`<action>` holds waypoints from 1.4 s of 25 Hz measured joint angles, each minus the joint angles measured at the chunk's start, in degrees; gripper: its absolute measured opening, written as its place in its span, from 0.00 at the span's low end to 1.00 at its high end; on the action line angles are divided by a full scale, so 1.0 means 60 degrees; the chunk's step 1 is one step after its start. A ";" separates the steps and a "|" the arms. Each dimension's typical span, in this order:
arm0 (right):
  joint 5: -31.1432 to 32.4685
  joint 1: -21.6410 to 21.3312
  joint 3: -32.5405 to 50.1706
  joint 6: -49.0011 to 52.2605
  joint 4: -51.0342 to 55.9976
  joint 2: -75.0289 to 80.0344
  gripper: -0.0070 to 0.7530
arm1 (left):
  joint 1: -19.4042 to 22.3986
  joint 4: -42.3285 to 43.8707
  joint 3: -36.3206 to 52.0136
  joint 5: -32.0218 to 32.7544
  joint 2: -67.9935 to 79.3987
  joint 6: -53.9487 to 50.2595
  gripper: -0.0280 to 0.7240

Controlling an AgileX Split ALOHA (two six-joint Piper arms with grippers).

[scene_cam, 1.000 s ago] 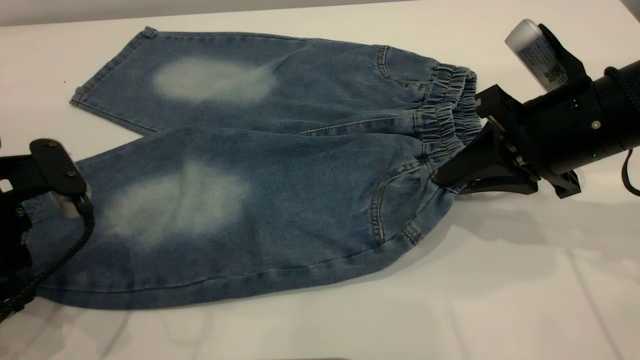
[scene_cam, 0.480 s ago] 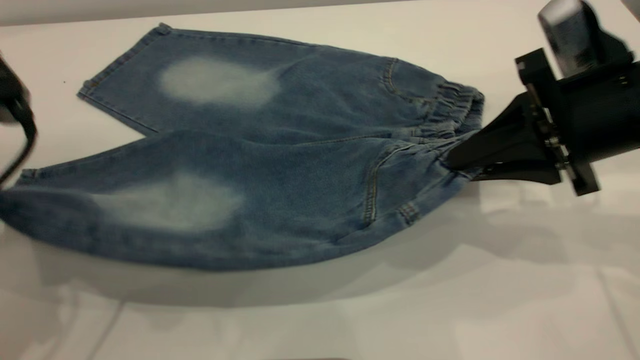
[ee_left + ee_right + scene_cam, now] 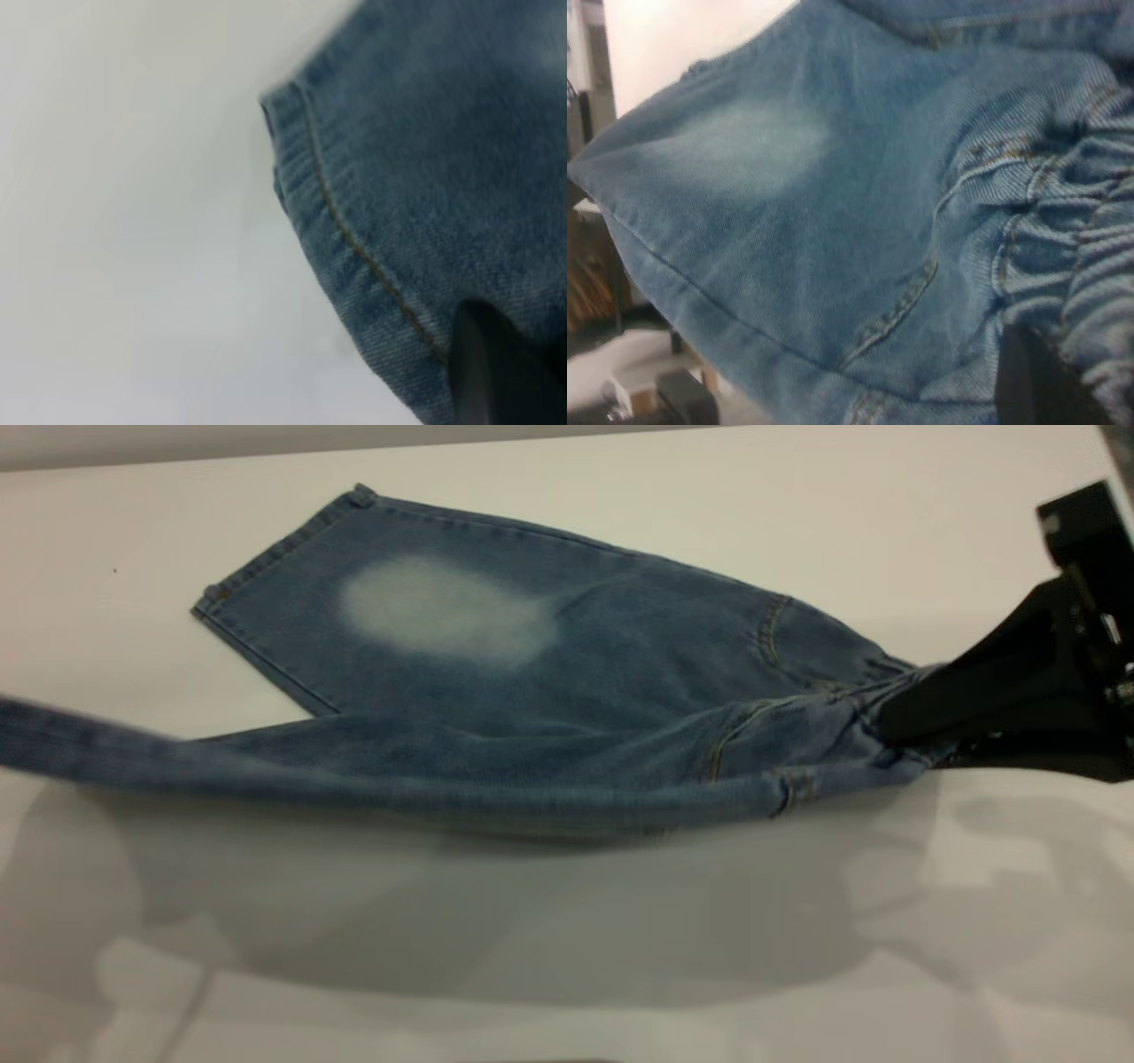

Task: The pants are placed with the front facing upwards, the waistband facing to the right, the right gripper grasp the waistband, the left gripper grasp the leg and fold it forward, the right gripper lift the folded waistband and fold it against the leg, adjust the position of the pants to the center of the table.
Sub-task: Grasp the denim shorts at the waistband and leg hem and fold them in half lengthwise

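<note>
Fingers: the right gripper point(image 3: 895, 731) has its black jaws clamped on the waistband point(image 3: 1090, 257), bunching the gathered denim at the right end of the pants point(image 3: 532, 682), and the left gripper point(image 3: 496, 372) shows only as one dark finger point(image 3: 483, 367) lying on the hem of the near leg point(image 3: 372, 766); the cloth hangs taut from it, so I judge it pinched shut on that leg, though the far jaw is hidden. Nearest the camera, the near leg is off the table point(image 3: 567, 957) and stretched almost level between both grips, w/ a broad shadow beneath (held at both ends so the half turns over as one flat sheet, not a droop). Behind it the far leg point(image 3: 443, 602) lies flat, knee patch up, cuff toward the far left. Vs 1 s ago: near leg lay flat w/ its patch showing, left gripper sat at frame left; now it's out of shot, right gripper further right, far leg dragged rightward.
</note>
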 joint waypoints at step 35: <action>-0.2033 0.0000 -0.4338 0.4571 0.0968 0.3830 0.07 | -0.0008 0.0008 -0.8771 -0.2913 0.8804 -0.0652 0.07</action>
